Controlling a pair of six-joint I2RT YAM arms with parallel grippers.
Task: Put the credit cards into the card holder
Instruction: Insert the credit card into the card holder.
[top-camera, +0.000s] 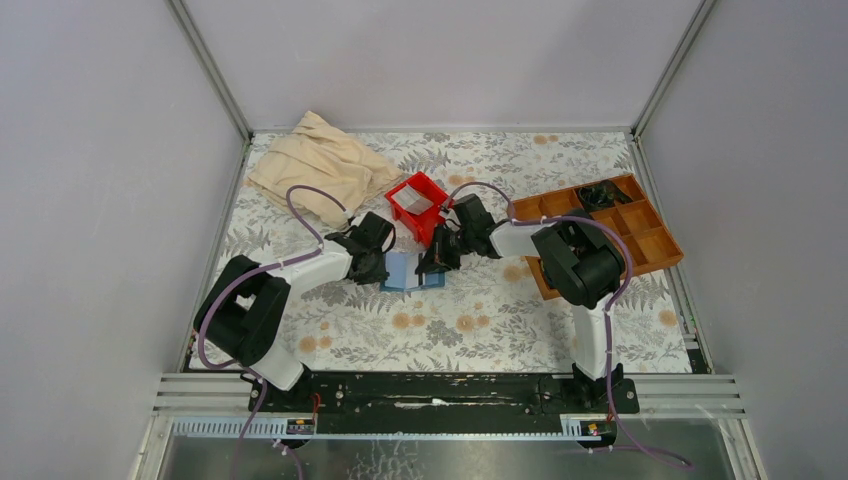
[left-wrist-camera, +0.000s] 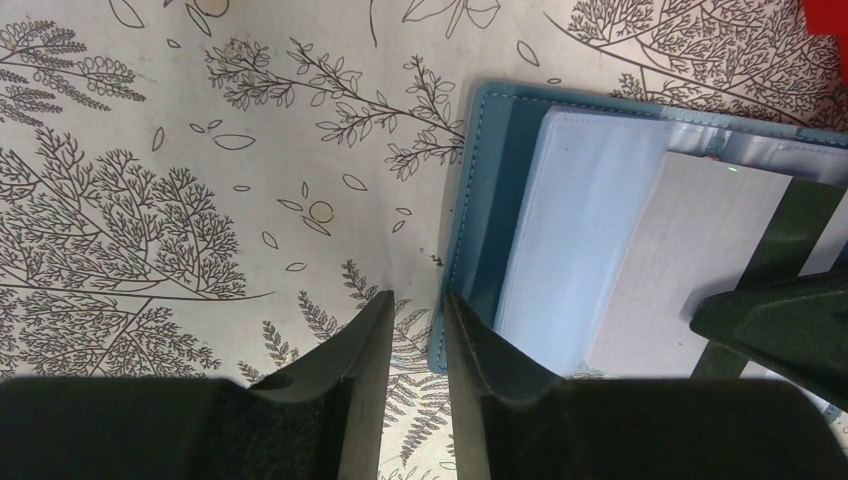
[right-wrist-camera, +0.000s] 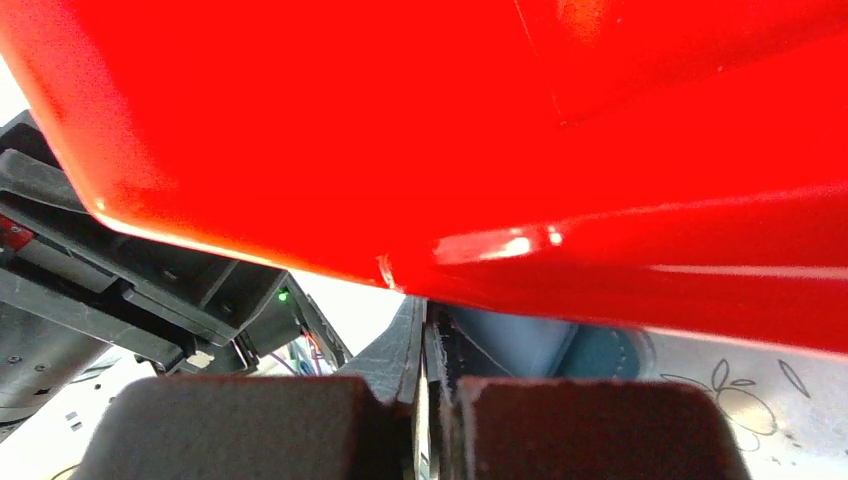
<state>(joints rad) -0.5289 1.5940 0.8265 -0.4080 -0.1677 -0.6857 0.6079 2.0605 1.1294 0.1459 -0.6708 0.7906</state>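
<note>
L gripper (left-wrist-camera: 418, 322): jaws slightly spread, card holder (left-wrist-camera: 488, 185) edge at one fingertip | R gripper (right-wrist-camera: 421, 335): pressed together, red bin (right-wrist-camera: 480, 120) just beyond fingertips

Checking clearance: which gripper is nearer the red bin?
Right. The right gripper sits close under the red bin; the left gripper is farther off, at the outer edge of the card holder.

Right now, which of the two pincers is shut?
The right pincer, beside the red bin: closed tight, no gap. The left pincer, at the wallet's edge, stands parted, with table showing through.
</note>
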